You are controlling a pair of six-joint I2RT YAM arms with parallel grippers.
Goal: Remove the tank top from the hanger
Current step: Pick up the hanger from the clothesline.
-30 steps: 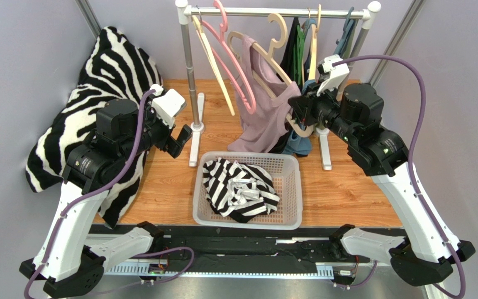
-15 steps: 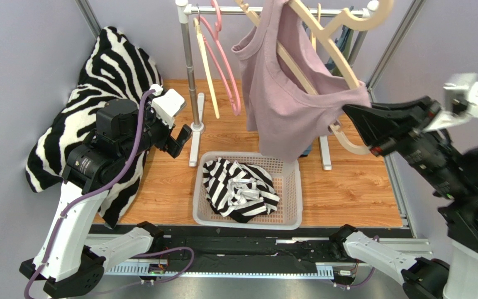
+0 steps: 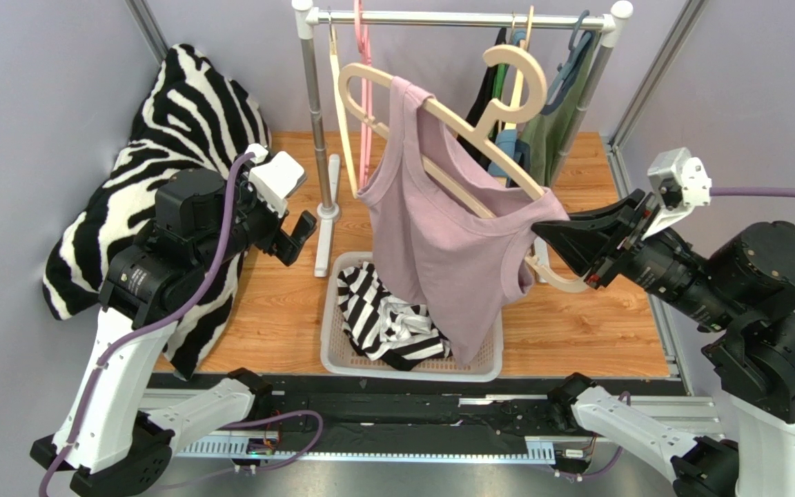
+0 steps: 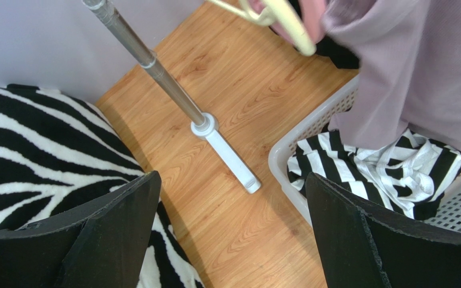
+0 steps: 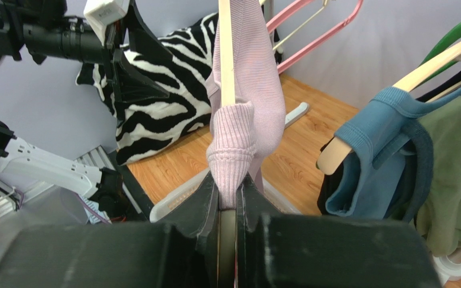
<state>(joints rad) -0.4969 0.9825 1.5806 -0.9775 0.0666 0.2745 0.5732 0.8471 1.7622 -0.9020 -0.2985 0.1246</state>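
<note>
The right gripper (image 3: 555,240) was pinched tight on the lower end of the wooden hanger (image 3: 485,145), with a fold of the mauve tank top (image 3: 443,238) caught between its fingers (image 5: 206,204) alongside the wood. The tank top hung on the steeply tilted hanger at the centre of the top view, one strap over the hanger's upper arm toward 11 o'clock and its hem draping down at 6 o'clock over the white basket (image 3: 490,300), which held a black-and-white striped garment (image 3: 391,316). The hanger's hook sat just below the rack rail (image 3: 454,18) at 12 o'clock. At 9 o'clock from the tank top, the left gripper (image 3: 303,230) hovered with jaws spread wide and nothing between them, above the wooden floor near the rack's white foot (image 4: 227,153). A zebra-print cushion (image 3: 179,104) lay at 10 o'clock.
</note>
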